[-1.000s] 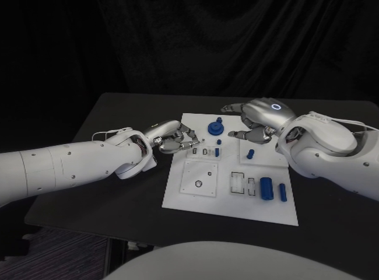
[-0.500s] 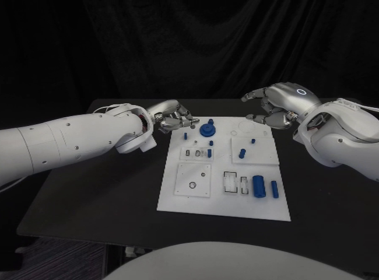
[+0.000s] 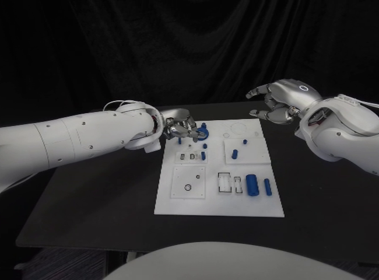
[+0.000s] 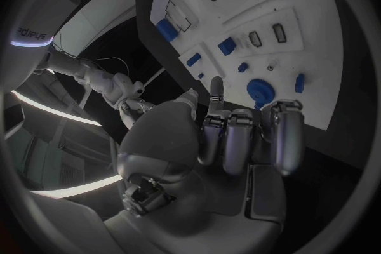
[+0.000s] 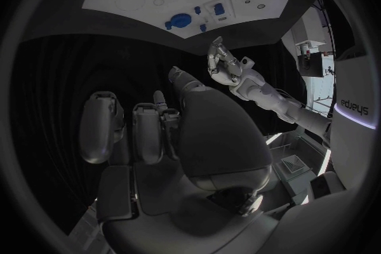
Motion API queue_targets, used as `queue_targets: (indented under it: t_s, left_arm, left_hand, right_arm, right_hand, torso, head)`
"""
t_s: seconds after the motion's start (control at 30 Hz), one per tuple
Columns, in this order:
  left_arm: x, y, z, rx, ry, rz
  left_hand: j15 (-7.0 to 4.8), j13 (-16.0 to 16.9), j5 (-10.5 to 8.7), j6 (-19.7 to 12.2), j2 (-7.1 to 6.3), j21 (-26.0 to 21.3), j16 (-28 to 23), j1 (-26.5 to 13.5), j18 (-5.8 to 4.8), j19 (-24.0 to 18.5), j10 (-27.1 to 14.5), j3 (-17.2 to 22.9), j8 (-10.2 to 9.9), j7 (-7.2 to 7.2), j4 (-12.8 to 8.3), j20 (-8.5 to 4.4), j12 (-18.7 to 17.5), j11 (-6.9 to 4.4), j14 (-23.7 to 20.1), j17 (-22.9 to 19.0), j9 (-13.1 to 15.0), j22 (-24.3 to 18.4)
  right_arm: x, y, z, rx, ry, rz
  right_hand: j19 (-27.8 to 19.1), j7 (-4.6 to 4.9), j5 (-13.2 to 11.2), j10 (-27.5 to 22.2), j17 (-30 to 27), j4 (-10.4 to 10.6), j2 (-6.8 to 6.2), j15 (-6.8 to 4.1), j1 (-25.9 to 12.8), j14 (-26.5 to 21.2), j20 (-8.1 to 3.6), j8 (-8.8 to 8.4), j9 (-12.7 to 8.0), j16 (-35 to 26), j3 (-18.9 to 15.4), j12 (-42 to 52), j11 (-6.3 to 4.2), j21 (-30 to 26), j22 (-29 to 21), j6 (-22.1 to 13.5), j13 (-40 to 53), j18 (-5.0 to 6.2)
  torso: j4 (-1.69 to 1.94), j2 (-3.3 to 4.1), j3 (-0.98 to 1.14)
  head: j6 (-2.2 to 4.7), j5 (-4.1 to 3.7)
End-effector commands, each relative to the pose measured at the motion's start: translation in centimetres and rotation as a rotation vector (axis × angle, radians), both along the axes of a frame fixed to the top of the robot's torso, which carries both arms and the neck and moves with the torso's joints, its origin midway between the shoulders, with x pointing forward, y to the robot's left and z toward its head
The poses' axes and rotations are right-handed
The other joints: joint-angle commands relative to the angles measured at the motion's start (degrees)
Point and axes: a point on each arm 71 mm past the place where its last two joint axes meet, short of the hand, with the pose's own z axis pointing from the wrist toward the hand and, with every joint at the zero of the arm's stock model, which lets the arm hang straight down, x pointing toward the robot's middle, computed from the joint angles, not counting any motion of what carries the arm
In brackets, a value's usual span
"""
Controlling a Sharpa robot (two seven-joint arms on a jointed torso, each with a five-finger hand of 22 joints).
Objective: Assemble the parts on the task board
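Left robot hand [image 3: 180, 129] curled, empty, at task board [image 3: 220, 204] far-left corner beside round blue part [image 3: 201, 133]; right robot hand [image 3: 273, 105] spread, empty, beyond board's far-right corner.

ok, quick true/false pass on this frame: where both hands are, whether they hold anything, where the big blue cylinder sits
1. The left hand is at the task board's far left corner. True.
2. The right hand holds a blue part. False: it holds nothing, off the board past the far right corner.
3. The large blue cylinder lies on the board's near right part. True.
4. The board hangs off the table. False: it lies flat on the table.
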Motion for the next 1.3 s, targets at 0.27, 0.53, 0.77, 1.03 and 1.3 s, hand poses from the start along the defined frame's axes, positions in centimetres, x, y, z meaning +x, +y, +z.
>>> queue_targets:
  t_s: [0.27, 0.53, 0.77, 1.03, 1.3]
  left_arm:
    - [-0.8, -0.5, -1.0, 0.377, 0.189, 0.135]
    - [-1.0, -0.9, -1.1, 0.436, 0.218, 0.182]
    - [-1.2, -1.7, -1.1, 0.399, 0.225, 0.167]
    - [-1.1, -3.0, -0.9, 0.325, 0.194, 0.131]
    - [-0.7, -3.2, -1.6, 0.315, 0.199, 0.124]
  left_hand:
    - [-1.41, 15.1, -3.35, 1.6, -0.69, -0.3, 0.1, -7.5, -0.40, 0.4, 6.0, -5.1, 0.6, -0.92, 0.0, -1.24, -0.2, -1.32, 6.0, 15.1, 4.5, 11.6]
    - [-1.54, 15.1, -3.28, 1.8, -0.23, -1.4, 0.1, -9.5, -0.17, 0.0, 6.0, -6.3, -0.2, -0.99, -0.1, -1.40, -0.2, -1.40, 6.0, 15.1, 5.7, 11.2]
    - [-1.50, 15.1, -1.69, 1.2, 0.15, -2.0, 0.1, -7.8, -0.04, -0.3, 6.0, -5.8, -1.4, -0.87, -0.8, -1.44, -0.2, -1.31, 6.0, 15.1, 6.5, 11.0]
    - [-1.31, 15.1, 1.35, 1.1, 0.21, -2.5, 0.1, -4.9, 0.00, -0.5, 6.0, -4.9, -2.6, -0.79, -1.9, -1.27, -0.2, -1.16, 6.0, 15.1, 7.8, 11.0]
    - [-1.23, 15.1, 2.70, 0.6, 0.05, -2.9, 0.1, -3.7, 0.10, -0.8, 6.0, -4.5, -3.5, -0.63, -2.2, -1.19, -0.2, -1.06, 6.0, 15.1, 8.4, 10.9]
  right_arm:
    - [0.2, -0.6, -0.9, -0.003, 0.018, -0.017]
    - [-0.1, -0.9, -1.8, -0.005, 0.040, -0.023]
    - [-0.2, -1.0, -2.1, -0.003, 0.055, -0.028]
    - [-0.2, -1.0, -2.3, -0.011, 0.069, -0.029]
    - [-0.2, -0.7, -2.2, 0.011, 0.060, -0.008]
  right_hand:
    - [0.0, 0.09, 0.5, 0.4, 2.1, 0.1, 0.52, -0.14, 0.2, 2.5, -0.14, 0.18, 0.0, -0.3, 0.5, 0.0, 0.38, -0.5, 10.0, 0.4, 7.9, 0.69]
    - [0.0, 0.29, 0.8, -0.2, 1.9, 0.3, 0.52, -0.02, 0.0, 2.5, -0.06, 0.23, 0.0, -0.4, 0.4, -0.4, 0.55, -0.6, 9.9, 0.6, 7.2, 0.71]
    - [-0.1, 0.38, 0.9, -0.5, 1.9, 0.3, 0.50, 0.04, 0.0, 2.5, -0.02, 0.27, 0.0, -0.4, 0.4, -0.6, 0.63, -0.8, 9.9, 0.7, 6.8, 0.74]
    - [-0.5, 0.62, 0.9, -1.3, 0.7, 0.5, 0.49, 0.28, -0.2, 2.1, 0.17, 0.49, 0.0, -1.3, 0.4, -1.3, 0.89, -2.1, 9.5, 1.5, 5.8, 0.99]
    - [-1.0, 0.91, 0.6, -1.9, -0.1, 0.9, 0.49, 0.71, -0.7, 1.8, 0.57, 0.88, 0.0, -2.1, 0.3, -2.0, 1.39, -3.5, 9.1, 3.0, 5.0, 1.23]
  torso:
    - [-0.98, -1.02, 1.58]
    - [-1.52, -1.46, 2.17]
    - [-1.50, -1.64, 2.55]
    - [-1.76, -1.61, 3.18]
    - [-1.42, -1.61, 2.87]
  head:
    - [-0.01, -0.34]
    - [-0.01, -1.31]
    - [-0.01, -2.04]
    - [-0.01, -1.94]
    - [-0.01, -2.51]
